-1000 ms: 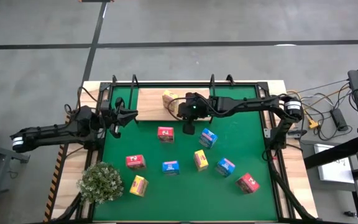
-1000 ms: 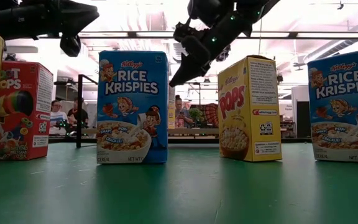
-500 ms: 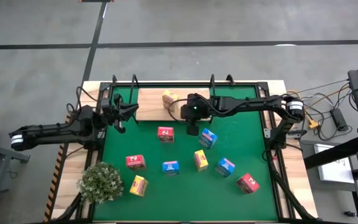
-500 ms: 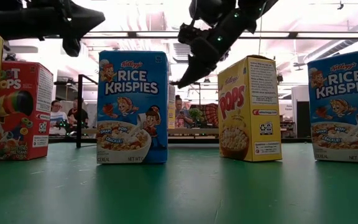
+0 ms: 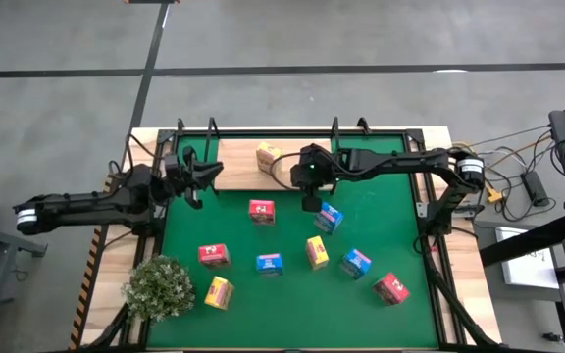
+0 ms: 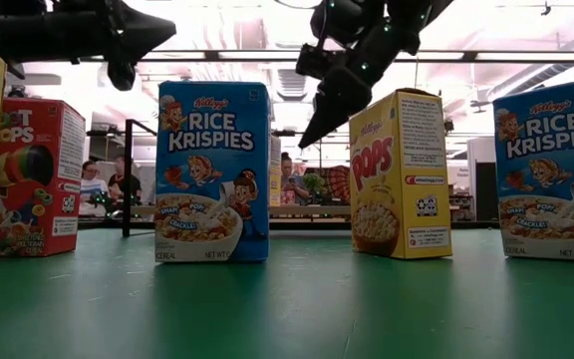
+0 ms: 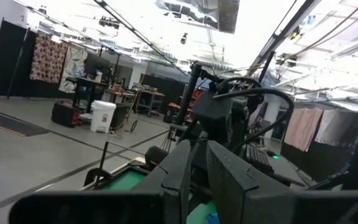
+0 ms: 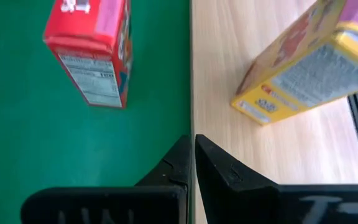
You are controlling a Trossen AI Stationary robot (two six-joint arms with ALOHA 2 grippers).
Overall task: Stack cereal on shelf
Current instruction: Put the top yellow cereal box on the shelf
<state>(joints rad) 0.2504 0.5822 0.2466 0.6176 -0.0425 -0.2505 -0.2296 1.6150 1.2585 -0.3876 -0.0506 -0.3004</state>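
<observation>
The shelf (image 5: 238, 165) is a light wooden board at the far side of the green mat (image 5: 381, 216). One yellow cereal carton (image 5: 266, 154) rests on it and also shows in the right wrist view (image 8: 303, 68). A red carton (image 5: 261, 211) and a blue one (image 5: 329, 218) stand on the mat just in front of the board. My right gripper (image 5: 311, 203) hangs shut and empty above the mat at the shelf's right end, slanting down (image 8: 193, 142). My left gripper (image 5: 200, 178) hovers left of the shelf, shut and empty (image 7: 199, 155).
Several more cartons stand on the near half of the mat: red (image 5: 213, 255), blue (image 5: 269, 263), yellow (image 5: 317, 252), blue (image 5: 355, 262), red (image 5: 391, 287), yellow (image 5: 219, 292). A bushy plant (image 5: 158, 286) sits at the near left corner. Black wire hoops (image 5: 211, 127) rise behind the shelf.
My right gripper has gone a little toward the table's right edge, away from the shelf's yellow carton, and has tipped more steeply downward, staying shut. My left gripper has tipped up slightly. No carton has moved.
</observation>
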